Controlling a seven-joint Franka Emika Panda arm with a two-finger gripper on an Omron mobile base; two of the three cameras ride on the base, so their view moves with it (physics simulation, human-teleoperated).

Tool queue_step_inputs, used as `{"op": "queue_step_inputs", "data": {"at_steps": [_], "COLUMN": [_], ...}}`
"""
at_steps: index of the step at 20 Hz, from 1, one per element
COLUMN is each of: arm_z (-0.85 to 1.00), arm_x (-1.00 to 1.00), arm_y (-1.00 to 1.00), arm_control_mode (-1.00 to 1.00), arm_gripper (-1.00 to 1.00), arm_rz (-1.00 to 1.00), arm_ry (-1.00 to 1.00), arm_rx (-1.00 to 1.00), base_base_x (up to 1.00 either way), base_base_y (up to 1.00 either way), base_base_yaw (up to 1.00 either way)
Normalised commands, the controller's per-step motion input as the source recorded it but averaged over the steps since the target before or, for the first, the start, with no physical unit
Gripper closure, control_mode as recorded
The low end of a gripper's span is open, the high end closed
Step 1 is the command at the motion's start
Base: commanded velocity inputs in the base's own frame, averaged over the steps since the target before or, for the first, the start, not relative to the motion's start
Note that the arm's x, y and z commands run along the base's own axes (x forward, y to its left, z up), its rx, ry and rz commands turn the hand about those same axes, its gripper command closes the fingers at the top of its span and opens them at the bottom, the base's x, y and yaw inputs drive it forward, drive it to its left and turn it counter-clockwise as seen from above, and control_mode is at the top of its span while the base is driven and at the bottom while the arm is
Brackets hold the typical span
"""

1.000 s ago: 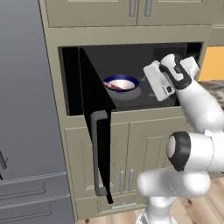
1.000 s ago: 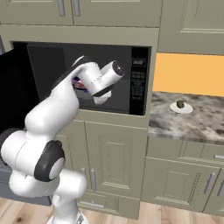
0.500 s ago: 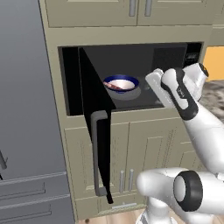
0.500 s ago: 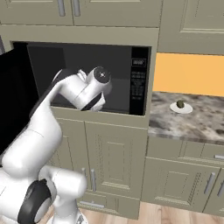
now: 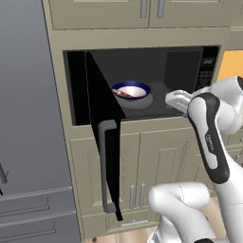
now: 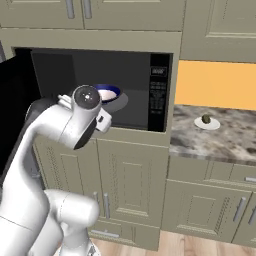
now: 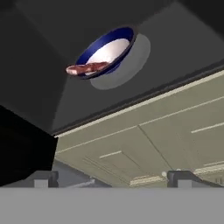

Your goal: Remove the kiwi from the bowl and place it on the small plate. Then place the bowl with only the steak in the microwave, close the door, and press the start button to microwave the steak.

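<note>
Kitchen: I see beige cabinets and a marbled tabletop (image 6: 220, 142) at right.
Microwave (image 5: 142, 83): door (image 5: 105, 142) swung wide open, handle nearest.
Bowl (image 5: 131, 90): on the turntable inside, holding the steak (image 7: 85, 68).
Kiwi (image 6: 205, 119): on the small plate (image 6: 207, 123), on the tabletop.
Tool (image 7: 111, 179): tips well apart, empty, just outside the cavity.
</note>
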Motion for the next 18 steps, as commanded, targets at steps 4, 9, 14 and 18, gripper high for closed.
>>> {"op": "queue_step_inputs", "data": {"at_steps": [4,9,14,18], "arm_z": [0.3,0.35,0.29,0.03], "arm_x": [-1.0,-1.0,-1.0,-1.0], "arm_y": [0.0,0.0,0.0,0.19], "arm_control_mode": [-1.0,-1.0,-1.0,-1.0], "arm_gripper": [-1.0,-1.0,-1.0,-1.0], "arm_rz": [0.26,0.24,0.18,0.16], "arm_ry": [-0.31,-0.31,-0.29,-0.21], "arm_rx": [-0.5,-0.48,-0.44,-0.46], "base_base_x": [0.0,0.0,0.0,0.0], "base_base_y": [0.0,0.0,0.0,0.0], "base_base_yaw": [0.0,0.0,0.0,0.0]}}
